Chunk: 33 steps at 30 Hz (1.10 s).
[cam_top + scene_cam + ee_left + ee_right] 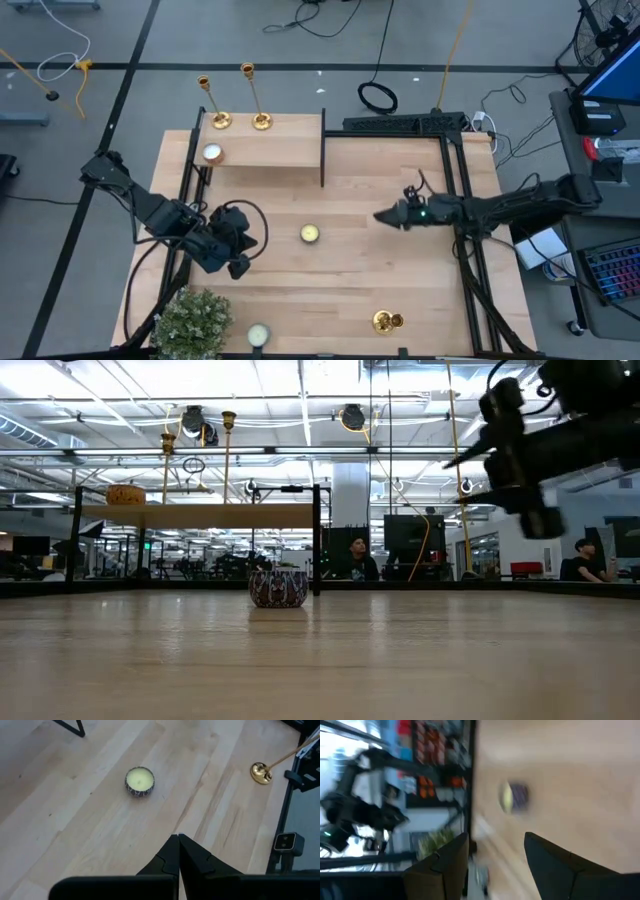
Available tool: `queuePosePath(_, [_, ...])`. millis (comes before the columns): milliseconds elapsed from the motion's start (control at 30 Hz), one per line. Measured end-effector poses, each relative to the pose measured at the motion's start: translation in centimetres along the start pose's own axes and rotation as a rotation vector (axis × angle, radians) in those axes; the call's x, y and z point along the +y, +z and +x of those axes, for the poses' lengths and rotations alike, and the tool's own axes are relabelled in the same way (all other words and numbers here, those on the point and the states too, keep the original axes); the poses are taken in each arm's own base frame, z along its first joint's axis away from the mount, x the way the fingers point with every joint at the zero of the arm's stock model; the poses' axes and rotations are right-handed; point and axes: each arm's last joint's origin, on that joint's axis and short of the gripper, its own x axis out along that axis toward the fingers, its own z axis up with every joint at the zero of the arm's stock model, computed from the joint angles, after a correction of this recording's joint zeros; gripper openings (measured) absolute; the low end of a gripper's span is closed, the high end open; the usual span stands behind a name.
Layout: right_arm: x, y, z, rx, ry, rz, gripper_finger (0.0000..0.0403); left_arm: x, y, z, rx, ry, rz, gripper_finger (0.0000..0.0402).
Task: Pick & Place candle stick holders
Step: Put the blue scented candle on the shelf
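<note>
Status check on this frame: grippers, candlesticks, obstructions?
Left gripper shut, empty. Right gripper open, empty, mid-table. Two candlesticks on shelf, third candlestick at near edge. Tealight mid-table.

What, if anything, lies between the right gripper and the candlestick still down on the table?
Nothing visible does. In the high view the right gripper, fingers apart and empty, hangs over bare wood, and the last candlestick stands near the table's front edge. The yellow tealight sits off to one side, clear of that line.
</note>
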Motion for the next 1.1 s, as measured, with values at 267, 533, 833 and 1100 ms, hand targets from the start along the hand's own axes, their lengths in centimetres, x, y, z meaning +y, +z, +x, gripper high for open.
queuePosePath(267, [0.5,2.5,1.3,-0.133,0.111,-0.116,0.0192,0.0,0.0,0.0,0.0,0.0,-0.026,0.0007])
queuePosePath(533, [-0.1,2.6,1.9,-0.055,0.094,-0.118,0.0192,-0.1,-0.1,0.0,0.048,-0.027,-0.029,0.0008])
queuePosePath(833, [0.1,2.5,1.9,-0.034,0.113,-0.119,0.0192,-3.6,-2.9,-0.5,0.318,-0.377,0.237,0.0003])
queuePosePath(1100, [0.1,2.5,1.9,-0.034,0.113,-0.157,0.0192,-6.3,-4.8,2.7,0.443,-0.429,0.572,0.0067])
